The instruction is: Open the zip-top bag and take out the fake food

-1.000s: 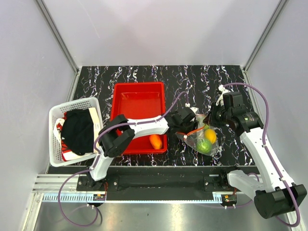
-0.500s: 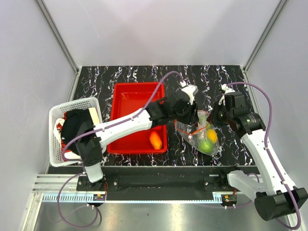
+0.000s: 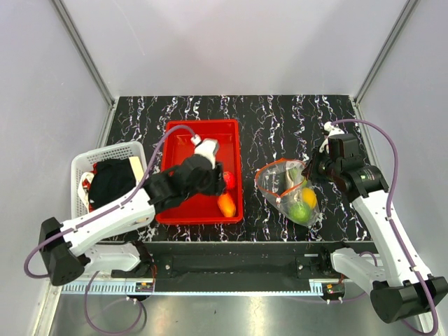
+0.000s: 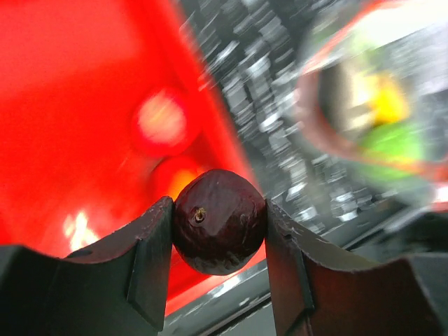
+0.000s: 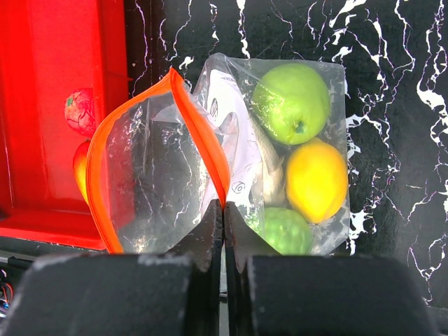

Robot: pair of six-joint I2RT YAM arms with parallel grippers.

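Task state: partly complete. The zip-top bag [image 5: 161,175] is already open, its red-orange zip strip [image 5: 199,133] spread into a wide loop. It lies on the dark marbled table [image 3: 280,119], just right of the red tray [image 3: 183,136] and not touching it.

My right gripper [image 5: 222,217] is clenched flat on the right end of the strip, pinching it between both fingers and holding the mouth apart.

My left gripper [image 4: 218,245] grasps a small dark round piece [image 4: 219,220], one finger pressed on each side. It hangs over the inside of the tray, so I judge this piece to be on its way to being set down.

Removed: a red fruit [image 5: 82,110] and an orange piece [image 3: 226,205], lying close together in the near right corner of the tray.

Left to remove: a green apple [image 5: 290,101], a yellow lemon [image 5: 316,180], a second green fruit [image 5: 283,231] and a pale grey shape, probably the fish [image 5: 269,171]. All four are bunched at the closed end of the bag.

Appearance of the bag: clear, creased film with faint printed marks. Its mouth faces the tray and stands raised, and its contents are readable through the wall.
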